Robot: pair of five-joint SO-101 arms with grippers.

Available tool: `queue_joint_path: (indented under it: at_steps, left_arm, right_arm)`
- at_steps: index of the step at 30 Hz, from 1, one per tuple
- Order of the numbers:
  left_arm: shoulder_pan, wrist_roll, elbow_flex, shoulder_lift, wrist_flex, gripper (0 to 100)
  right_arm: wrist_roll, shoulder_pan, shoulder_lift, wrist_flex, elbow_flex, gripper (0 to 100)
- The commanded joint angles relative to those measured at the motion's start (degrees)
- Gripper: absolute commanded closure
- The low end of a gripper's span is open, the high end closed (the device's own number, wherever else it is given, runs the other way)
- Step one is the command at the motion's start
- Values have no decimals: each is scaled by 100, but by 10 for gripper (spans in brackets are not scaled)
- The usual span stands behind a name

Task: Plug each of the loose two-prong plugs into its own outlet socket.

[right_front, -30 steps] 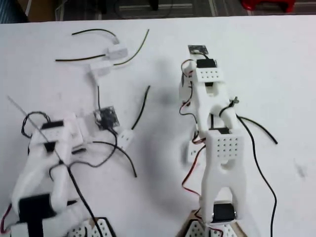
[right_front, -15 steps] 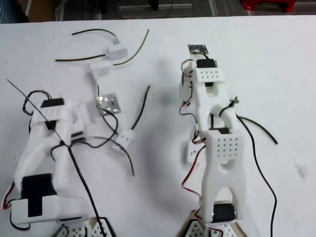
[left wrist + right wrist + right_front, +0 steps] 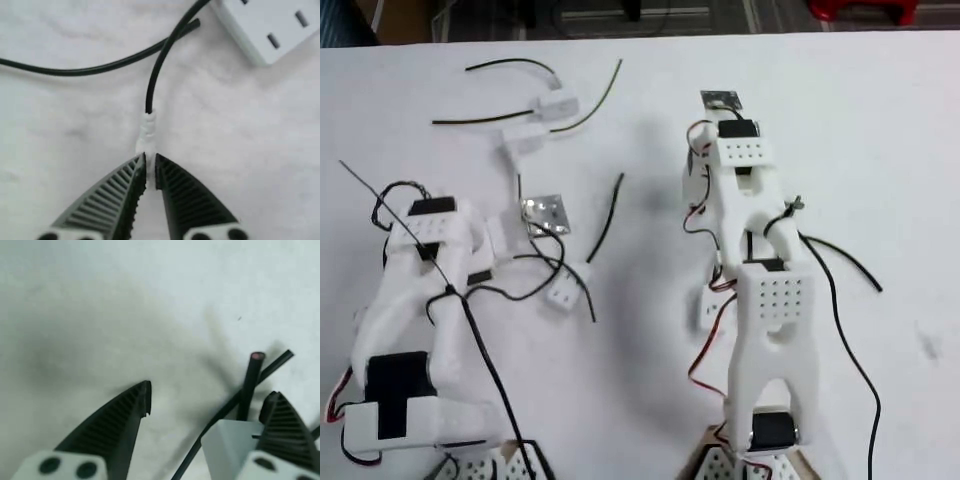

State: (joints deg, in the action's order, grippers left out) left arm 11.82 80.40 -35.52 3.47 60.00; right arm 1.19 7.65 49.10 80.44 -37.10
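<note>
The left arm stands at the near left of the white worktop. Its gripper has the jaws pressed together on the white neck of a plug. The plug's black cord runs away from the jaws and passes just beside an outlet socket, whose slots face up. In the high view this socket lies on the worktop just right of the left arm, among looping black cords. Two more white cabled pieces lie at the far left.

The right arm stretches from near to far in the middle. Its gripper has the jaws spread wide, low over the worktop. A white block with a black cord end sits between them, close against one finger.
</note>
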Motion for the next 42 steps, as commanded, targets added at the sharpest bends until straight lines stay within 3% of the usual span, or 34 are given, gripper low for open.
queue_joint_path:
  at_steps: [1,4,10,14,27,30,42]
  left_arm:
    - [-295,510,-9,-4,9,852]
    - [-435,325,-9,-4,0,802]
    - [-426,316,-35,-48,-149,801]
    - [-180,316,246,-532,-325,864]
    - [13,290,2127,-1956,1187,906]
    - [40,290,2233,-2035,1275,984]
    - [57,290,2268,-1745,1723,976]
  right_arm:
    - [18,-119,-48,-92,-53,651]
    - [26,-163,-48,-92,-53,651]
    - [35,-171,-48,-92,-62,651]
    - [35,-171,-48,-92,-62,651]
    - [35,-171,-48,-92,-62,651]
    - [35,-171,-48,-92,-62,651]
    - [35,-171,-48,-101,-62,651]
